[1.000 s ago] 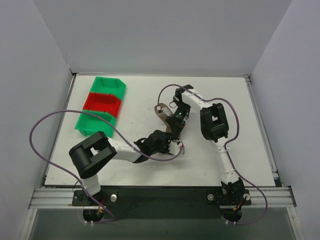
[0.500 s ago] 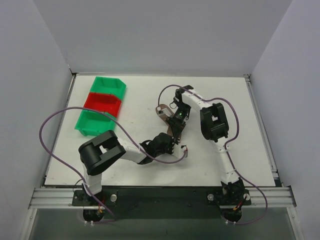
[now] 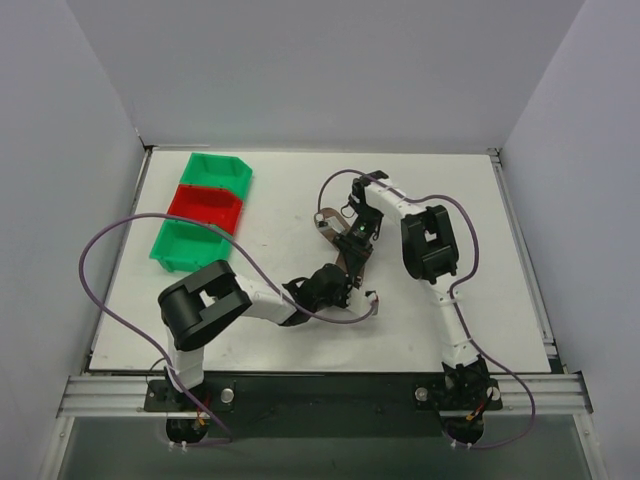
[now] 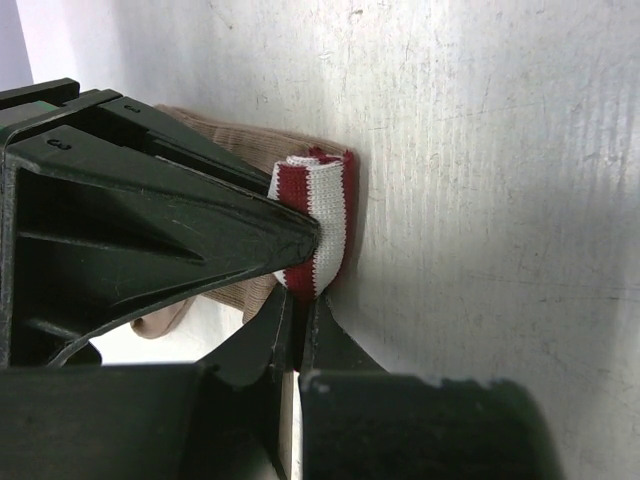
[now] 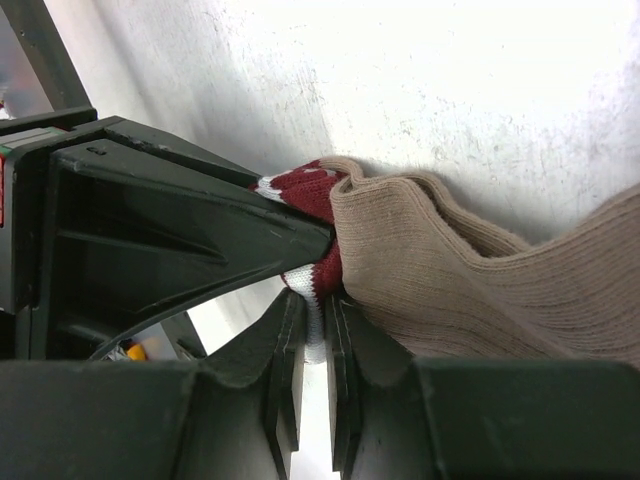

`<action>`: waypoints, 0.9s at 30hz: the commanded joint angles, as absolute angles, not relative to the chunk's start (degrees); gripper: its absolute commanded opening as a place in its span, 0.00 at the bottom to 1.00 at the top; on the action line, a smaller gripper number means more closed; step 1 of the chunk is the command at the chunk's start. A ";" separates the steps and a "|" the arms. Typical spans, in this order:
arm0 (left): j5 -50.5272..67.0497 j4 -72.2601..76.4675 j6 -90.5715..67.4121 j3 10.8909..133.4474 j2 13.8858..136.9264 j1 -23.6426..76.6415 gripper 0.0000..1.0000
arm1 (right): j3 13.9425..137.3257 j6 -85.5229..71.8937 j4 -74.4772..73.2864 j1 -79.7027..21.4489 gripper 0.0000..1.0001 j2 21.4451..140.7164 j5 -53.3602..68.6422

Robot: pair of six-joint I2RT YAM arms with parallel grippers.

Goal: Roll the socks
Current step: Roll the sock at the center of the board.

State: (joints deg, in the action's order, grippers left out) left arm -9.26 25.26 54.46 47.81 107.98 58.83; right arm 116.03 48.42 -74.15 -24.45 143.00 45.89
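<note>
White panels wall in a pale table [image 3: 480, 300], with three bins [image 3: 205, 210], green, red and green, in a row at its far left. The socks [image 3: 324, 220] lie near the middle of the table, held by both grippers at almost the same spot and well apart from the bins. The left gripper [image 3: 342, 280] holds the near end and the right gripper [image 3: 352, 250] the part just beyond it. In the left wrist view the jaws are pinched together on a folded bit of red-and-white striped cuff [image 4: 322, 228], with tan knit trailing behind on the table. In the right wrist view the jaws are likewise clamped, on maroon cuff where the tan fabric bunches in ridged layers against the fingers. Over the last second the left arm has swung: its elbow has moved right and toward the centre, and its gripper has edged closer to the right one, most of that in the first half second. The right gripper has barely moved. I read this as the left arm reaching in open and then closing on the cuff while the right arm anchors it. The roll looks only begun: the cuff is doubled over, but much of the tan length lies loose, so more turns seem needed, with both grips kept firm.
</note>
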 commanded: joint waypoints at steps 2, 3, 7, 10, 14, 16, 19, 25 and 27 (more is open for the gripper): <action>-6.24 13.63 52.12 49.04 108.28 59.15 0.00 | 114.44 47.81 -76.64 -24.35 0.15 140.10 45.18; -6.07 12.49 51.77 49.65 108.37 59.15 0.00 | 114.35 47.81 -76.55 -24.26 0.16 139.92 45.09; -5.45 9.85 50.36 51.23 108.98 59.06 0.00 | 113.82 47.29 -75.76 -23.73 0.21 139.40 45.09; -4.92 7.83 49.40 52.29 109.16 59.06 0.00 | 113.56 46.50 -74.97 -23.47 0.29 138.52 45.35; -4.31 5.37 47.82 53.61 109.16 58.98 0.00 | 113.55 45.09 -73.22 -22.85 0.45 136.59 45.18; -3.35 3.35 47.03 54.31 109.25 58.89 0.00 | 113.38 43.77 -72.08 -22.07 0.53 134.74 45.17; -2.38 1.06 45.71 55.81 109.42 58.80 0.00 | 112.42 41.32 -69.18 -20.66 0.64 131.67 44.56; -0.18 -4.04 43.33 59.41 110.65 57.92 0.00 | 106.27 33.23 -57.25 -17.50 0.80 123.59 38.25; 0.00 -5.53 42.45 60.38 111.00 57.57 0.00 | 102.67 30.95 -54.33 -16.09 0.81 119.99 36.40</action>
